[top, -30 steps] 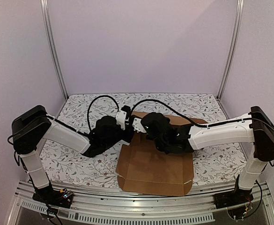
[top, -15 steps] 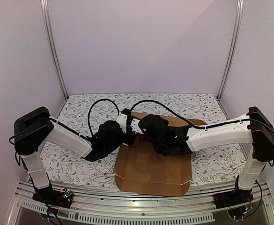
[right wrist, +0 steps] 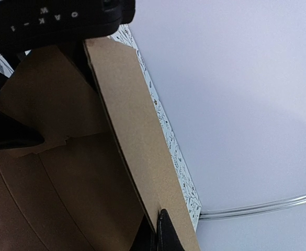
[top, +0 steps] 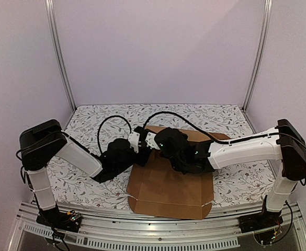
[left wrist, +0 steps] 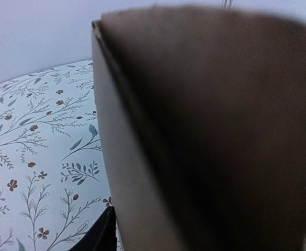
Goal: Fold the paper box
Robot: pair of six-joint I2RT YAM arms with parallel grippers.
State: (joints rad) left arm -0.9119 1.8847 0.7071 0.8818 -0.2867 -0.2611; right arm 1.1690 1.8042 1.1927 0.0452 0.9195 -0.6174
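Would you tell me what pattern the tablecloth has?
The tablecloth has a leafy floral print, clearest from the left wrist.

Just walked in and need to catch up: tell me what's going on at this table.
Two robot arms are working on a plain brown cardboard box sheet on the floral-patterned table. Most of the sheet lies flat. The left tool and right tool meet at its far left corner, where a side flap stands raised. The right tool is shut beside that flap; the left tool is partly open and not gripping it.
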